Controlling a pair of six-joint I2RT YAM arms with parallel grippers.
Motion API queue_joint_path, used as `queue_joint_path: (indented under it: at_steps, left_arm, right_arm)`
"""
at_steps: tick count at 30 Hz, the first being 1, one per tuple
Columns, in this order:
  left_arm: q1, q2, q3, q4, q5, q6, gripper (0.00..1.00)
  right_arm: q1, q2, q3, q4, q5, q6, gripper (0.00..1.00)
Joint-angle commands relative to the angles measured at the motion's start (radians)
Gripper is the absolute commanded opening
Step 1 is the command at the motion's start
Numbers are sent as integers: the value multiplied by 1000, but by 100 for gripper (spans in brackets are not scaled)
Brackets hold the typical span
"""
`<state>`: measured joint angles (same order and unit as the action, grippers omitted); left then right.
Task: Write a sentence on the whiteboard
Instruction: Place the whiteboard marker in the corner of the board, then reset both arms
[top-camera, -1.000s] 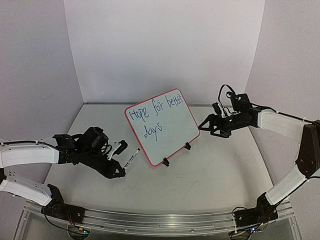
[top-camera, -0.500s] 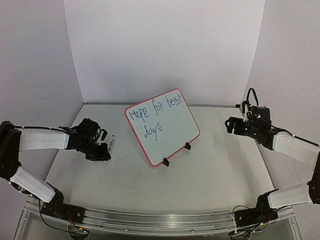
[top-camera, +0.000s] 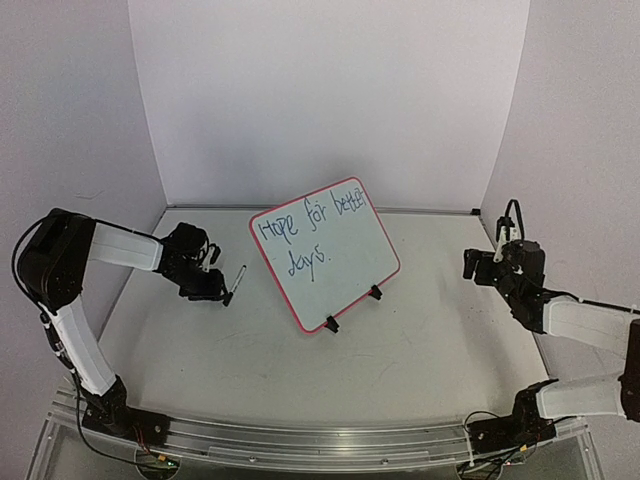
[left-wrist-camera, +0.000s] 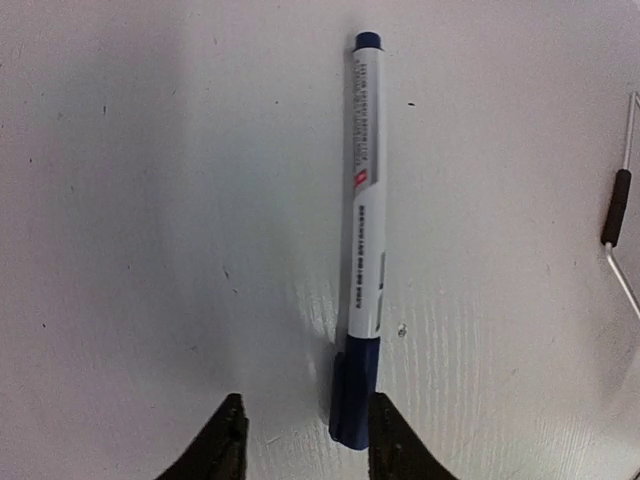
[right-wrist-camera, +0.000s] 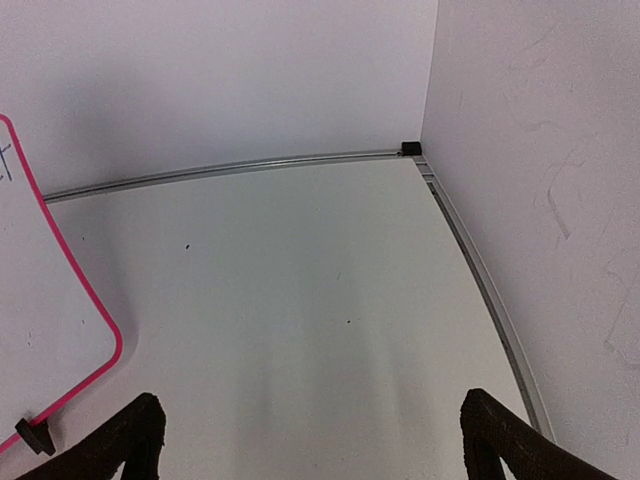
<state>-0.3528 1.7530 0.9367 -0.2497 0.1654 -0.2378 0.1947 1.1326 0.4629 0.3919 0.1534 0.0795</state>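
The whiteboard (top-camera: 340, 262) stands tilted on two black clip feet at mid table; its pink-framed corner shows in the right wrist view (right-wrist-camera: 40, 300). The sentence (top-camera: 310, 235) reads "Hope for better days." in blue, in two lines. A white marker with a blue cap (top-camera: 235, 284) lies flat on the table left of the board. My left gripper (top-camera: 213, 290) is open just left of it. In the left wrist view the cap end of the marker (left-wrist-camera: 365, 230) lies between the fingertips of the gripper (left-wrist-camera: 305, 452), beside the right one. My right gripper (top-camera: 476, 265) is wide open and empty, right of the board.
White walls close in the back and both sides, with a metal rail (right-wrist-camera: 230, 168) along the table's far edge and right side. A thin wire with a black sleeve (left-wrist-camera: 615, 208) lies right of the marker. One black clip foot (right-wrist-camera: 33, 436) shows at the lower left.
My left arm has pulled back from the board's lower left to the far left, the marker moving with it. My right arm has drawn back from the board's right edge to the right side.
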Motion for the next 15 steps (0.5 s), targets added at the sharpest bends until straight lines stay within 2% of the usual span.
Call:
queue_joint_path:
  at_steps: [1, 4, 7, 12, 15]
  left_arm:
    - [19, 0, 33, 43, 14, 31, 59]
    - [31, -37, 16, 68, 2, 26, 77]
    - [74, -98, -19, 91, -23, 11, 88]
    - [238, -279, -136, 165, -66, -7, 94]
    - [362, -380, -207, 223, -106, -2, 95]
  right_arm:
    - [-4, -31, -30, 98, 52, -16, 98]
    - [-6, -34, -39, 114, 58, -28, 98]
    - [-47, -18, -48, 134, 19, -24, 98]
    - [-172, 44, -53, 195, -64, 14, 98]
    - [-187, 88, -56, 244, -48, 5, 98]
